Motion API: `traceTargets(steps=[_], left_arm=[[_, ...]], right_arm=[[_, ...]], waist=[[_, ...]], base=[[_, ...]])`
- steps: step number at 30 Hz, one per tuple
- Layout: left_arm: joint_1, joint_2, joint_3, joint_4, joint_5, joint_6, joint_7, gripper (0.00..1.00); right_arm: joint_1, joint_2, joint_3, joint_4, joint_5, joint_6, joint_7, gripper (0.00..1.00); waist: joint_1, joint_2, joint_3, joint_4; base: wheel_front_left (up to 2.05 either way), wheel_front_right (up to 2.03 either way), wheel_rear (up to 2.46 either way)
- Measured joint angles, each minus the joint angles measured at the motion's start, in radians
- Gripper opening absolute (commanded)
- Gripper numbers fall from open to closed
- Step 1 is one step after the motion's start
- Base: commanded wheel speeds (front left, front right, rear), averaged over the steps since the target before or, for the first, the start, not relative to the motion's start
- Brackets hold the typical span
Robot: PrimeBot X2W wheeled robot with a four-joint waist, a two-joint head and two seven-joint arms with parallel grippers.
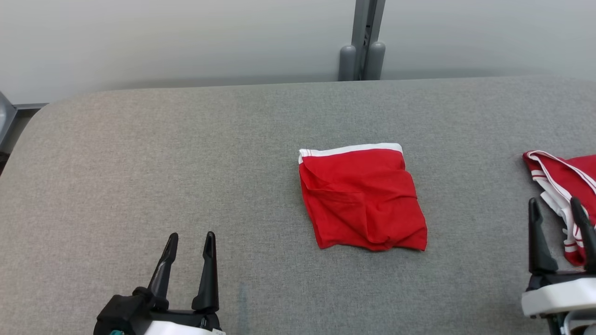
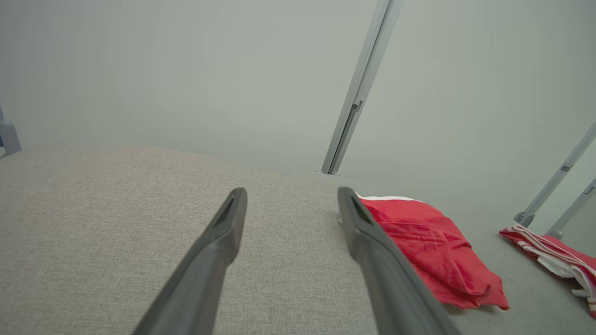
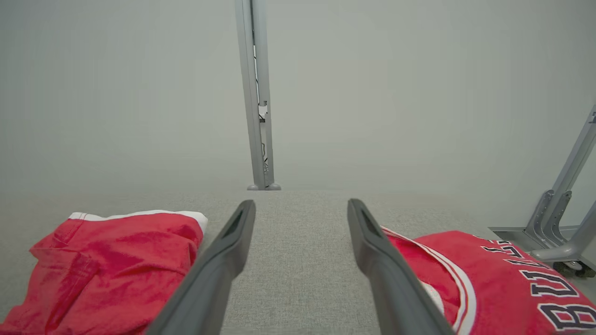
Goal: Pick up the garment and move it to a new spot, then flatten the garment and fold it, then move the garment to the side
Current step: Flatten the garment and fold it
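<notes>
A red garment (image 1: 361, 197) with a white waistband lies folded into a rough square in the middle of the grey fabric table (image 1: 139, 163). It also shows in the left wrist view (image 2: 428, 251) and the right wrist view (image 3: 107, 265). My left gripper (image 1: 192, 235) stands open at the lower left, well apart from the garment, with nothing between its fingers (image 2: 292, 190). My right gripper (image 1: 554, 201) is open at the lower right, empty (image 3: 301, 202). Its right finger overlaps a second red garment, a jersey (image 1: 563, 181) with white trim.
The jersey (image 3: 503, 279), with dark lettering, lies bunched by the table's right edge (image 2: 554, 251). A grey post (image 1: 363, 42) rises behind the table's far edge against a pale wall. Metal frame legs (image 3: 558, 223) stand to the right.
</notes>
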Motion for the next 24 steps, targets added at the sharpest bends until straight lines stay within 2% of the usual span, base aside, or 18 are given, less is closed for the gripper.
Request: traceTargets(steps=[1, 2, 3, 6, 9, 15, 21, 24], left_arm=[[0.002, -0.001, 0.004, -0.003, 0.0, 0.0, 0.0, 1.0], [0.003, -0.002, 0.007, -0.006, 0.001, 0.0, 0.0, 1.0], [0.003, -0.001, 0.01, -0.008, 0.001, -0.001, 0.0, 1.0], [0.001, 0.0, 0.007, -0.014, 0.002, -0.004, 0.0, 1.0], [-0.028, -0.001, -0.004, -0.017, 0.004, -0.008, 0.0, 1.0], [-0.069, -0.001, -0.049, 0.001, -0.001, -0.013, 0.0, 1.0], [-0.078, -0.001, -0.063, 0.008, -0.014, -0.006, 0.0, 1.0], [-0.077, -0.001, -0.059, 0.007, -0.018, -0.003, 0.0, 1.0]], right_arm=[[0.005, 0.016, -0.015, -0.005, -0.001, 0.0, -0.001, 0.44], [0.011, 0.028, -0.018, -0.005, -0.007, 0.0, -0.001, 0.13], [0.014, 0.037, -0.012, -0.001, -0.012, 0.0, -0.001, 0.0], [-0.013, 0.046, 0.067, 0.03, 0.001, 0.0, -0.001, 0.0], [-0.116, 0.041, 0.166, 0.077, -0.003, 0.0, -0.002, 0.0], [-0.297, 0.066, 0.318, 0.27, -0.015, 0.0, -0.002, 0.0], [-0.351, 0.097, 0.421, 0.447, 0.0, 0.0, -0.003, 0.0], [-0.357, 0.11, 0.463, 0.476, 0.008, 0.0, -0.003, 0.0]], waist=[[0.0, 0.0, 0.001, -0.003], [0.0, 0.0, 0.005, -0.004], [0.0, 0.0, 0.01, -0.005], [0.0, 0.0, 0.03, -0.001], [0.0, 0.0, 0.062, 0.006], [0.0, 0.0, 0.109, 0.054], [0.0, 0.0, 0.114, 0.111], [0.0, 0.0, 0.105, 0.127]], base=[[0.0, 0.0, 0.0], [0.0, 0.0, 0.0], [0.0, 0.0, 0.0], [0.0, 0.0, 0.0], [0.0, 0.0, 0.0], [0.0, 0.0, 0.0], [0.0, 0.0, 0.0], [0.0, 0.0, 0.0]])
